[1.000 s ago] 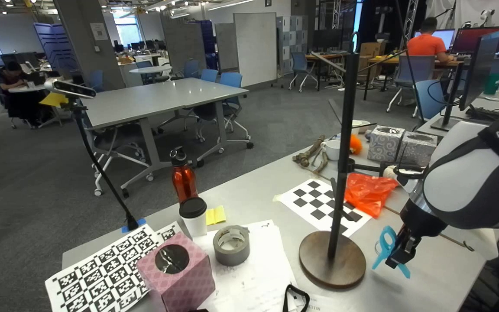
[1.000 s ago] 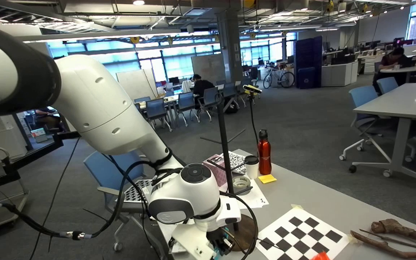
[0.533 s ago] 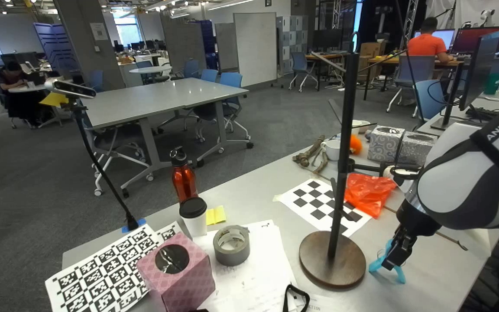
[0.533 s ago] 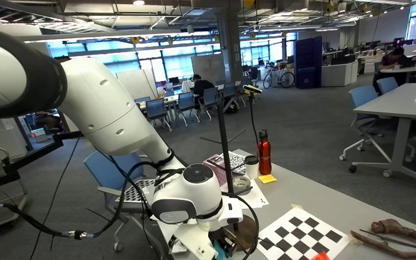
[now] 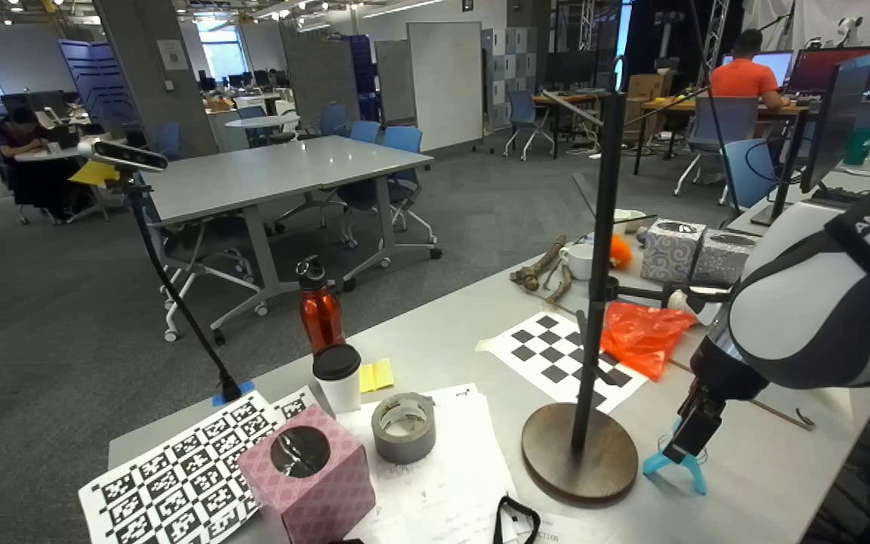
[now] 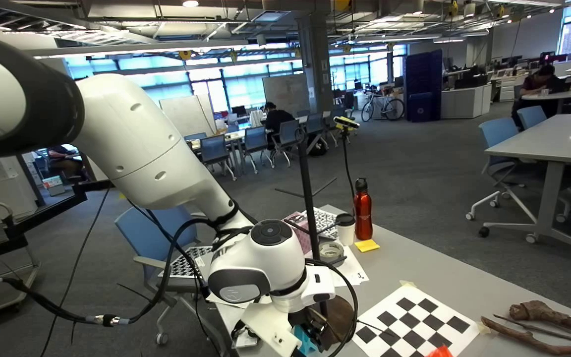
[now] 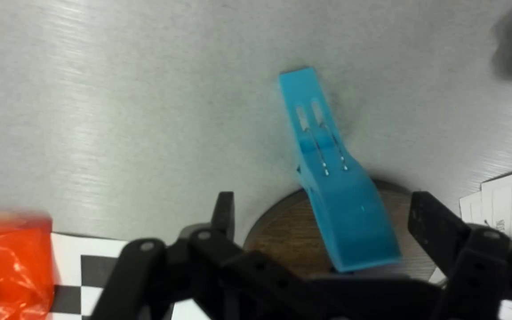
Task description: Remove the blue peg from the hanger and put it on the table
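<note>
Wrist view: the pincer [image 7: 322,201] has its jaws spread wide, with the blue peg [image 7: 342,191] between them, apparently ungripped. Farther out, an exterior view shows the peg seemingly standing on the table [image 5: 767,483], off the hanger [image 5: 598,287], so removal and placing look done; only backing the pincer away seems left.

Both exterior views: gripper [image 5: 683,446] partly hides peg [image 5: 693,472].

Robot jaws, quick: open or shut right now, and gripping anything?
Jaws: open, holding nothing; in the wrist view the blue peg shows between them, gaps either side.
</note>
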Motion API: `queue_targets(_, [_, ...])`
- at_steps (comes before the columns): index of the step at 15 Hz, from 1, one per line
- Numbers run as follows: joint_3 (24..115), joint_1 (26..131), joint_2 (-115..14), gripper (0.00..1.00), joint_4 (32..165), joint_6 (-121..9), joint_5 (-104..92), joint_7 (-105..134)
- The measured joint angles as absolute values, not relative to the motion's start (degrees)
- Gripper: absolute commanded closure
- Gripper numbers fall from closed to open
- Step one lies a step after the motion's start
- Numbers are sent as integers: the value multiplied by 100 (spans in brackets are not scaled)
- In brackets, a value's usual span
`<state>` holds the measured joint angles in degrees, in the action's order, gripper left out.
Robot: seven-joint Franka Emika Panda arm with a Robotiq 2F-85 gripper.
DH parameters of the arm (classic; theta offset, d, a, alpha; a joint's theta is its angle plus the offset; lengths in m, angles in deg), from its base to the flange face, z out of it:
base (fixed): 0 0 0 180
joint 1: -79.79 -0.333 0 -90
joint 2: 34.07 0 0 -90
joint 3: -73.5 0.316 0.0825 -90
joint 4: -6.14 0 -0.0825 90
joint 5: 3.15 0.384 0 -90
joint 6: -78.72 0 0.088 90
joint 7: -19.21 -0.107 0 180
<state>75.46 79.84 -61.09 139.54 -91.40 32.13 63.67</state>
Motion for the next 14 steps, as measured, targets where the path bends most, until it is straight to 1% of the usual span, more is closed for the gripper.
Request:
queue_targets(6, [7321,7583,-5428,0,14186,-9068,3112,6240])
queue_targets(14, [6891,7122,-4293,0,14535,-8552,2187,5502])
